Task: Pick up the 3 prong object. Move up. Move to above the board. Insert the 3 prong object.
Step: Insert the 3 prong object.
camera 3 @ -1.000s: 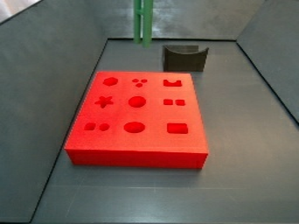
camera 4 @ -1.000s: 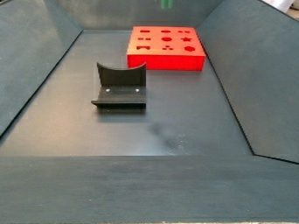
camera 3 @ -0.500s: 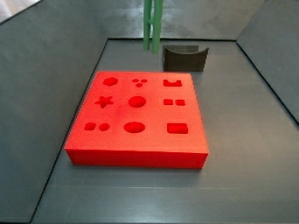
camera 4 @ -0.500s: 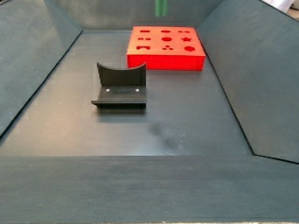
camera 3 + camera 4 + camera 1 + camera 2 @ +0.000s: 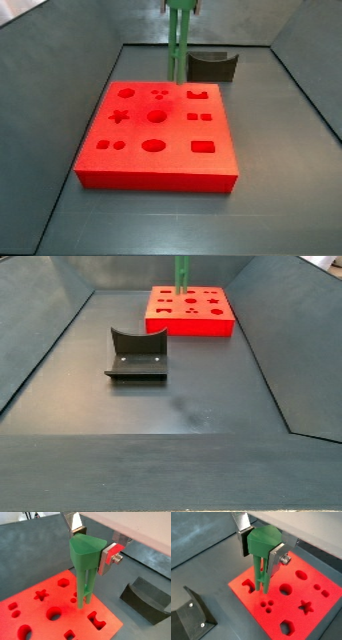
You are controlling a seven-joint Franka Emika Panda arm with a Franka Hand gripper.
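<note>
My gripper (image 5: 92,546) (image 5: 261,547) is shut on the wide cap of the 3 prong object (image 5: 85,554) (image 5: 262,543), a green post hanging upright with its prongs pointing down. In both side views the 3 prong object (image 5: 178,45) (image 5: 182,271) shows, while the gripper itself is cut off above the frame. The prong tips hover over the board (image 5: 73,619) (image 5: 330,609) (image 5: 174,165) (image 5: 191,326), a flat red block with shaped cutouts, at its end nearest the dark fixture, close to the three small dots. I cannot tell whether the tips touch the board.
The dark grey fixture (image 5: 211,67) (image 5: 136,354) (image 5: 147,599) (image 5: 188,614) stands on the grey floor just beyond one end of the board. Sloping grey walls (image 5: 40,336) close in the floor on all sides.
The 3 prong object has come down and shifted sideways over the board's end. More of its length now shows in both side views.
</note>
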